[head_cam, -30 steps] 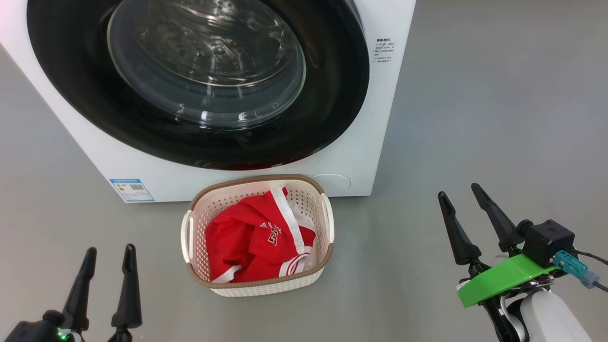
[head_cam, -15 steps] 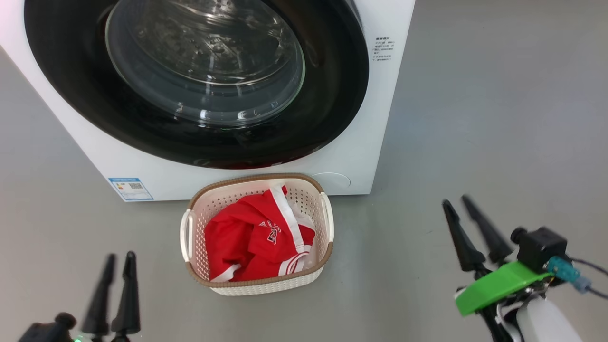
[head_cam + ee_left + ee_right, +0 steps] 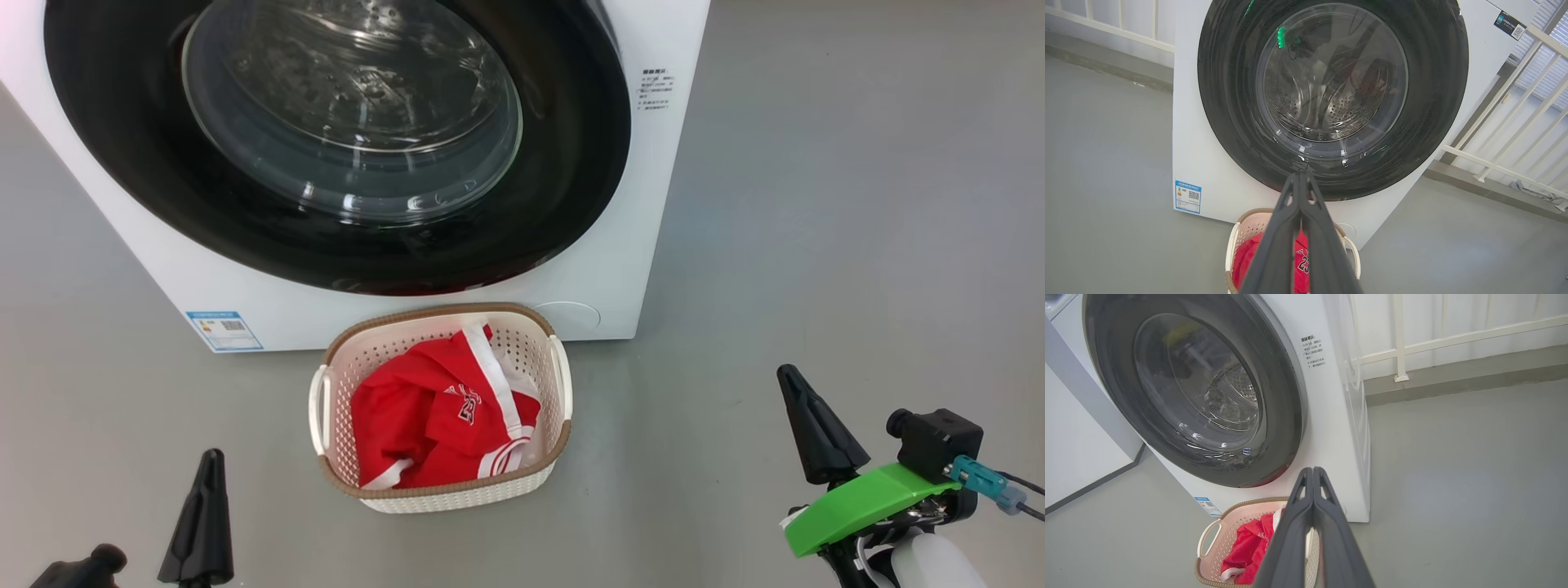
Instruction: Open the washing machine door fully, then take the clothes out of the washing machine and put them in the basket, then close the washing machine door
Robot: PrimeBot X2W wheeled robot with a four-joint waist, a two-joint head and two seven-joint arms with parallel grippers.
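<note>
Clothes [image 3: 433, 420] heaped in basket [image 3: 445, 488], close under washing machine [image 3: 620, 269] for short drops; washing machine door [image 3: 563, 188] flush shut. Left gripper [image 3: 213, 459], right gripper [image 3: 790, 380] pinched closed, empty, well clear: probably nothing left to handle.

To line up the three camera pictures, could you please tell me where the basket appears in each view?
Head view: the basket sits lower centre, just before the washing machine.
Left wrist view: bottom centre, partly behind the shut left gripper.
Right wrist view: bottom, left of centre, partly behind the shut right gripper.
Shared landmark: the blue label on the machine's front, up-left of the basket's middle in every view.
</note>
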